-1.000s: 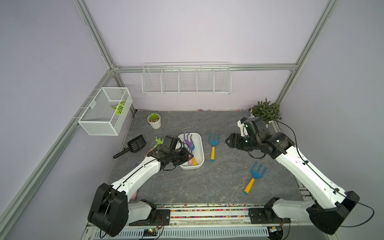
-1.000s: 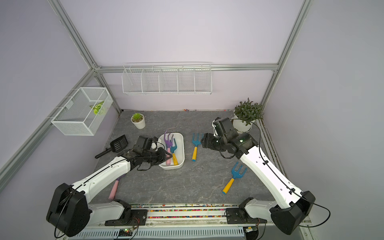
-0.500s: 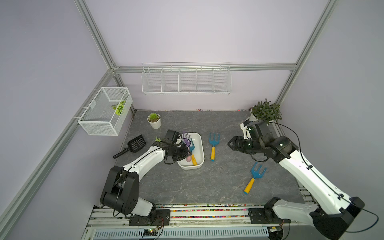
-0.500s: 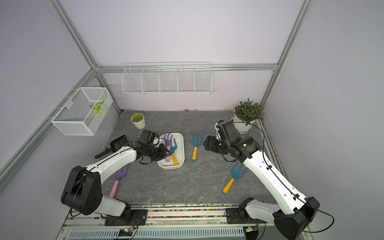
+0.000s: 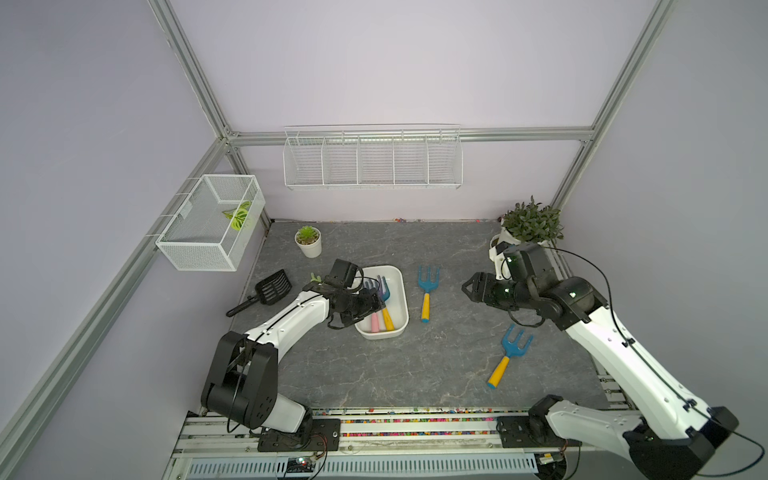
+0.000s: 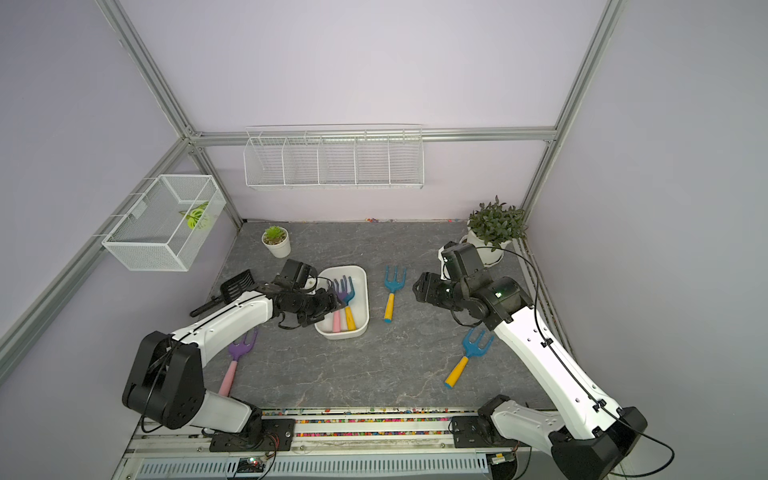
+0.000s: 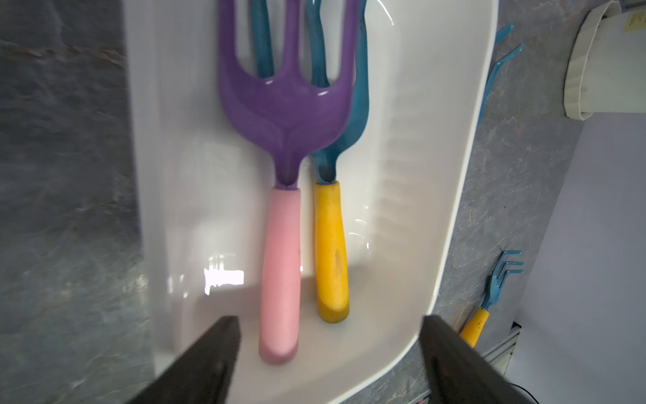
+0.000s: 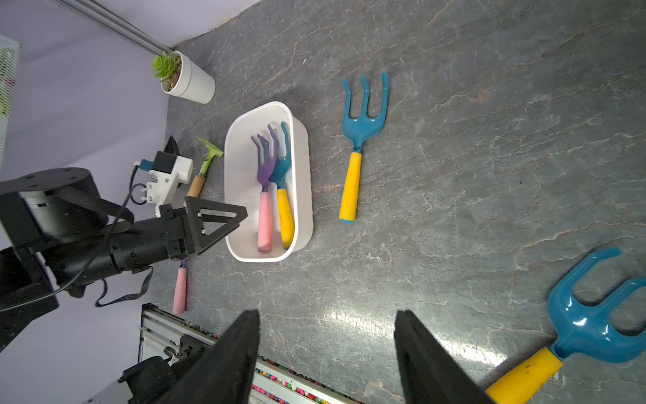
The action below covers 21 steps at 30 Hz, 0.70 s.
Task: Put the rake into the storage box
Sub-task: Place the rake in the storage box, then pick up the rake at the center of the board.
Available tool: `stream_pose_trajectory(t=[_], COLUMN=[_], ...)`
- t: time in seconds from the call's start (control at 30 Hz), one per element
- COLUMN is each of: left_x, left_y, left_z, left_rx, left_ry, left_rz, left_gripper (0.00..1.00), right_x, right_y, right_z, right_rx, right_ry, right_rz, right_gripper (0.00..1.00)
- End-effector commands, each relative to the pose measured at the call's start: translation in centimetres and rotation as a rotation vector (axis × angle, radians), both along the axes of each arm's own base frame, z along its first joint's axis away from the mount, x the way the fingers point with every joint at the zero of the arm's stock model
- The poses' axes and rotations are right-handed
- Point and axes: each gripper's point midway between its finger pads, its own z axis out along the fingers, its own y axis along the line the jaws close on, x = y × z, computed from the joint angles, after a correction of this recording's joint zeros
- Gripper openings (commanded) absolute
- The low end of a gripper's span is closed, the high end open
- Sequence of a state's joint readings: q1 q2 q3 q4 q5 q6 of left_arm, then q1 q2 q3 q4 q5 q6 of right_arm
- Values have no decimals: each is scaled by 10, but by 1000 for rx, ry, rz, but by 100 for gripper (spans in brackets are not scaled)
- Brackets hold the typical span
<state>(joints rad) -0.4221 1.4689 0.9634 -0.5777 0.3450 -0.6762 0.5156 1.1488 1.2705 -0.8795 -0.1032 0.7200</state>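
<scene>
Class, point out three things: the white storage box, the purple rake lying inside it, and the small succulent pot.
storage box (image 5: 397, 291): in a top view, on its bare white inside.
purple rake (image 7: 285, 112): left wrist view, on its purple head.
succulent pot (image 6: 279, 249): in a top view, on its white side.

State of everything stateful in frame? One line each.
Box: on table, holds two rakes.
Purple rake in box: lying free.
Blue rake in box: partly under purple one.
Left gripper: open, over box.
Right gripper: open, empty.
Middle blue rake: on table.
Near blue rake: on table.
Second purple rake: on table.
</scene>
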Motion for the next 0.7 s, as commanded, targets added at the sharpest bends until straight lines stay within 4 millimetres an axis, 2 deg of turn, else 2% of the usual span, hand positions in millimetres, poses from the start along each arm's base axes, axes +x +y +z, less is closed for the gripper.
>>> stream_pose_trajectory(t=[0.0, 0.43, 0.67], left_x=[10, 17, 12], left_y=[8, 13, 25], left_z=[24, 80, 114], left_rx=[33, 16, 4], left_ry=[-73, -228, -345], left_rz=[21, 28, 71], left_gripper=[94, 92, 92], right_x=[-3, 6, 18], right_y=[-1, -12, -31], right_z=[-8, -26, -52], right_rx=[-5, -61, -162], right_ry=[23, 75, 141], right_rz=[11, -29, -125], right_gripper=[67, 63, 62])
